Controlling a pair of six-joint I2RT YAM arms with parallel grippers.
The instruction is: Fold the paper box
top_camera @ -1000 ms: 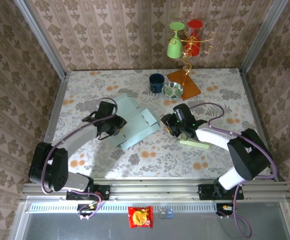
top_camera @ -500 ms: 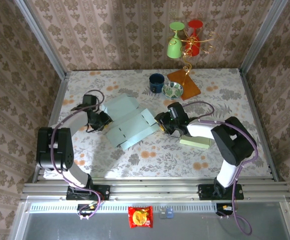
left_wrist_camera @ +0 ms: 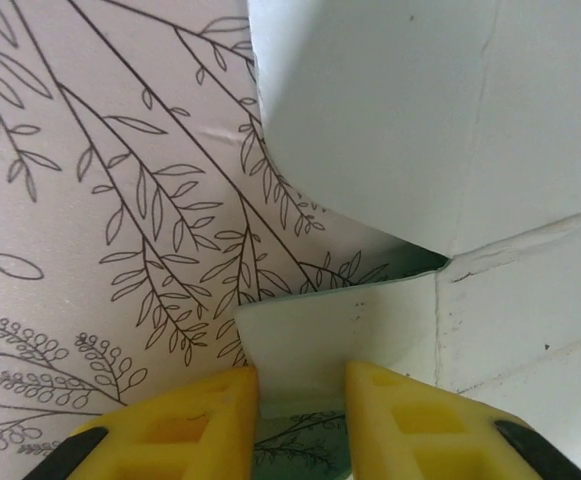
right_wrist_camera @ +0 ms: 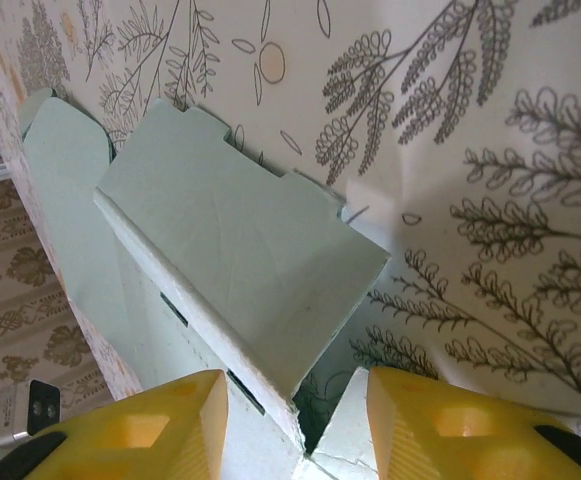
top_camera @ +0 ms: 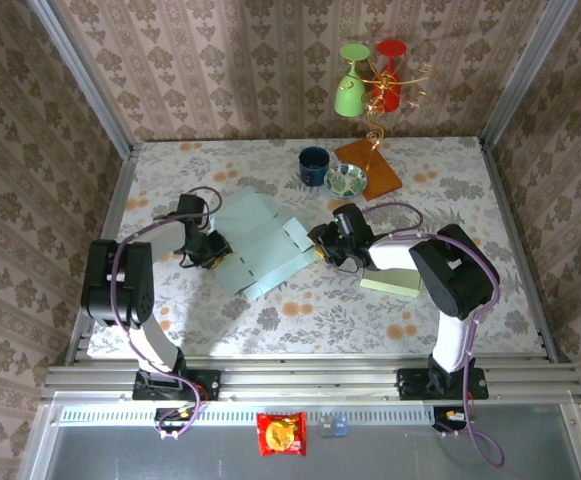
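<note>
Left gripper (left_wrist_camera: 300,388): fingers part open around small flap at left edge of paper box (top_camera: 262,242). Right gripper (right_wrist_camera: 295,400): jaws spread, straddling raised flap at box's right edge, gap visible. Box mostly flat, mid table (top_camera: 300,310), between both grippers. Far of box: dark cup (top_camera: 313,165) just beside patterned bowl (top_camera: 346,181); contents cannot tell.

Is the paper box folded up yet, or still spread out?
Mostly spread: the paper box lies flat on the table, with one flap raised.
</note>
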